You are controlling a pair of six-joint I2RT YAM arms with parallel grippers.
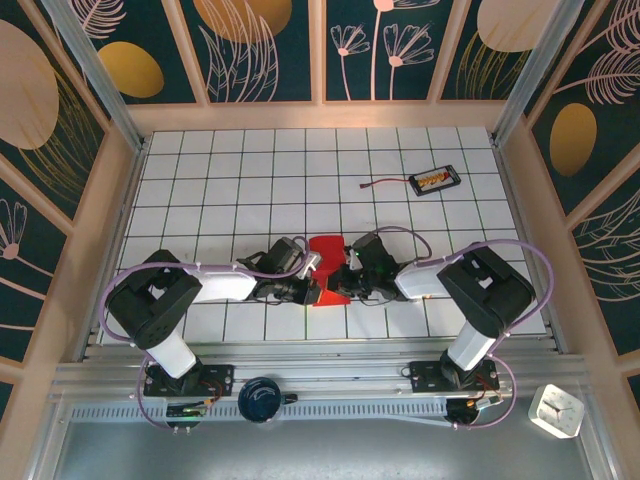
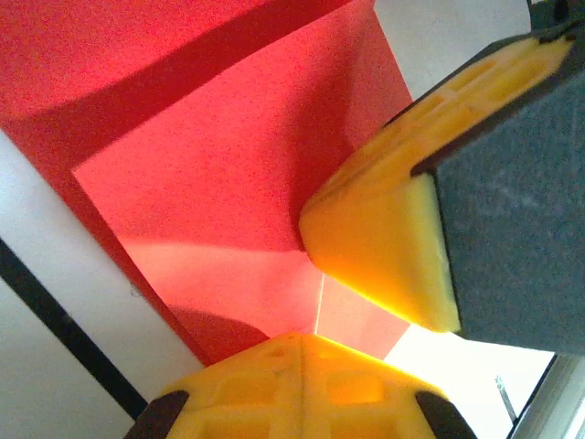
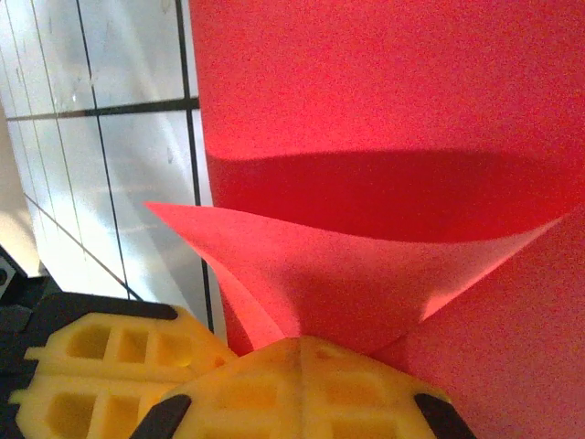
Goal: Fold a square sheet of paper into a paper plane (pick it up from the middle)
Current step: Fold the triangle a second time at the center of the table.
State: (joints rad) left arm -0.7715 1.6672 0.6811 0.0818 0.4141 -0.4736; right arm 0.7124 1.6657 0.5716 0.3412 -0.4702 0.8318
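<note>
The square sheet of paper [image 1: 326, 250] is bright red, bent and creased into overlapping layers, and sits low over the white grid table between the two arms. My left gripper [image 1: 317, 290] is shut on its near left part; in the left wrist view the yellow fingertips [image 2: 315, 337] meet on a creased flap of the sheet [image 2: 228, 183]. My right gripper [image 1: 349, 283] is shut on its right side, and in the right wrist view [image 3: 306, 340] it pinches a curled flap of the paper [image 3: 366, 265]. The two grippers almost touch each other.
A small black tray [image 1: 435, 180] with a cable [image 1: 385, 184] lies at the far right of the table. A white clock-like box [image 1: 556, 410] and a dark round mug [image 1: 262, 398] sit on the rail in front. Wooden walls [image 1: 120, 200] close in the table.
</note>
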